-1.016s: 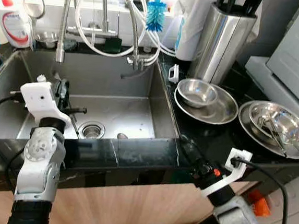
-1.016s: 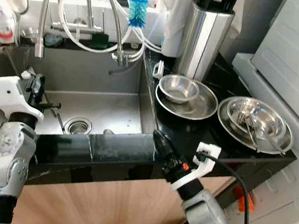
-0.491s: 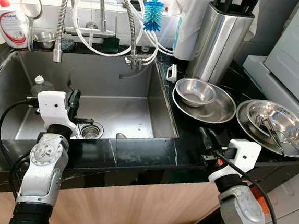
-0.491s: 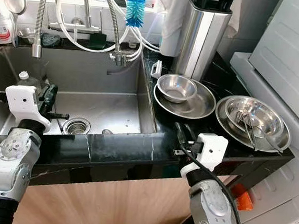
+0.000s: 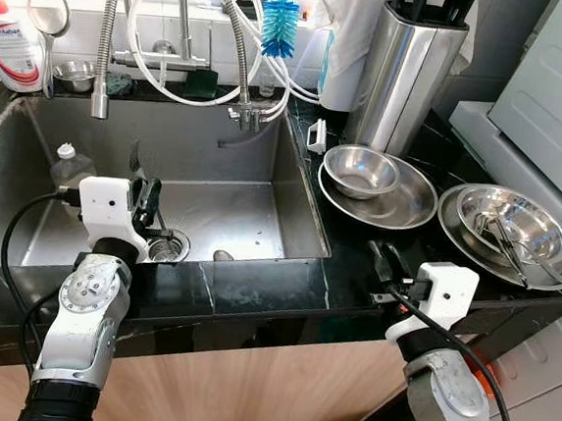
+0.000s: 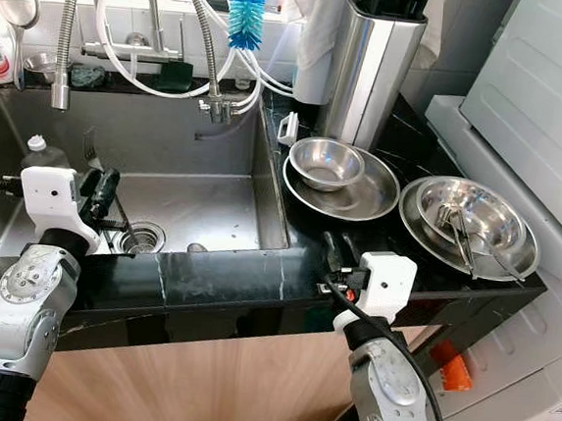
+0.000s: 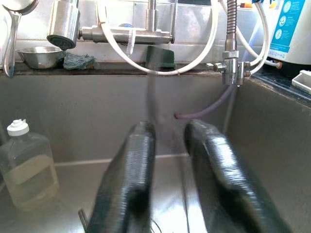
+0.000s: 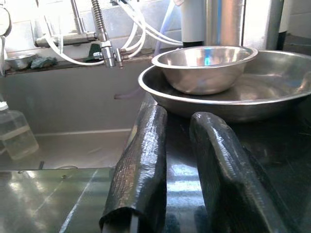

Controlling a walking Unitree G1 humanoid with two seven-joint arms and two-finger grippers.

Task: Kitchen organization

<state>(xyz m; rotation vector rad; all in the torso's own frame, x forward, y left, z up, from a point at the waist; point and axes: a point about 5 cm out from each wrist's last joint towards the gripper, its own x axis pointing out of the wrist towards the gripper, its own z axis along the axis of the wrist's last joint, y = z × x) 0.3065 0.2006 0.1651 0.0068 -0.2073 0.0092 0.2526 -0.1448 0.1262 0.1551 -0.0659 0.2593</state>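
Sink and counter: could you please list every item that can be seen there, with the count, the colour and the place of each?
Sink: one, steel, left of the black counter.
Clear bottle: one, white cap, standing inside the sink at its left.
Bottle brush: one, blue, hanging above the taps.
Detergent bottle: one, white, back ledge, far left.
Small bowl: one, steel, in the wide dish beside the sink.
Wide dish: one, steel, on the counter.
Stacked bowls: steel, holding utensils, far right.
Knife block: one, steel, behind the dishes.
Left gripper: black fingers open, over the sink.
Right gripper: fingers open, over the counter.
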